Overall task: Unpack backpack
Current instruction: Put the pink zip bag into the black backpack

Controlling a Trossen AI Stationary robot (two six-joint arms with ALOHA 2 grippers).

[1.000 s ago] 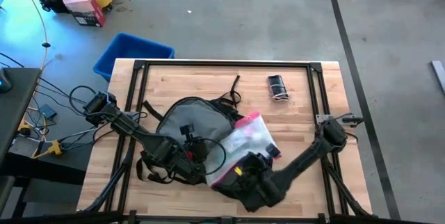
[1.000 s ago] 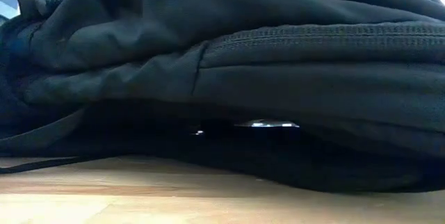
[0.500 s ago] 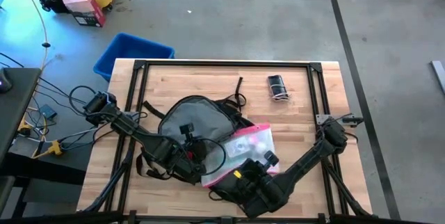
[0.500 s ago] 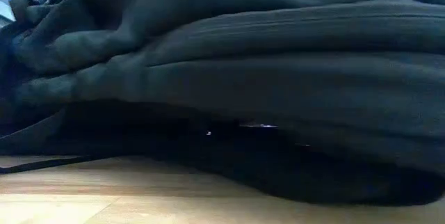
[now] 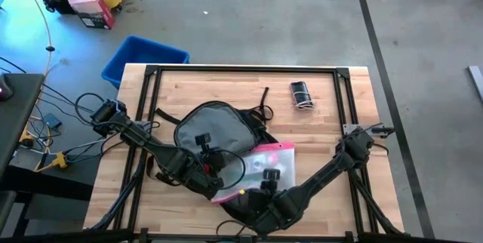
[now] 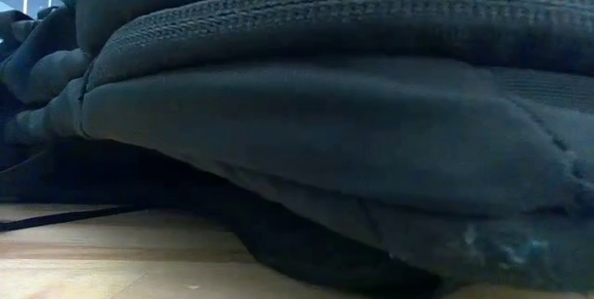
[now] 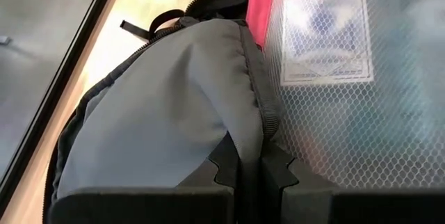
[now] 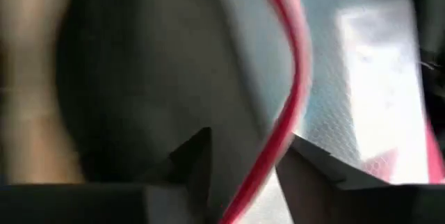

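The black backpack (image 5: 207, 131) lies mid-table with its grey back panel up, and it fills the low view (image 6: 325, 104). A clear pink-edged pouch (image 5: 260, 164) lies across the backpack's right near side. My left gripper (image 5: 210, 169) is shut on the backpack's edge beside the pouch (image 7: 334, 64). My right gripper (image 5: 260, 188) hovers over the pouch's near end and points steeply down. Its fingers (image 8: 198, 158) stand apart, with the pouch's pink edge (image 8: 278, 140) running between them. My left gripper pinches the seam at the edge of the backpack's grey panel (image 7: 252, 130) between its two fingers (image 7: 226, 172), slanting down from the table's left side. The fold of fabric rises out of the hold, and the rest of the backpack lies on the table. My right gripper has the pouch's pink edge in its gap, but I cannot tell whether either finger touches it.
A small black item with a white cord (image 5: 302, 94) lies near the table's far right. A black strap (image 5: 262, 98) trails off the backpack's far side. Black frame rails (image 5: 241, 69) border the tabletop. A blue bin (image 5: 143, 58) stands on the floor beyond the far left corner.
My right gripper has gone toward the table's left and near edge and has rolled at the wrist. The pouch has swung with it from slanting over the backpack's right side to lying more level across its near side. In the low view the backpack's fabric has bulged closer.
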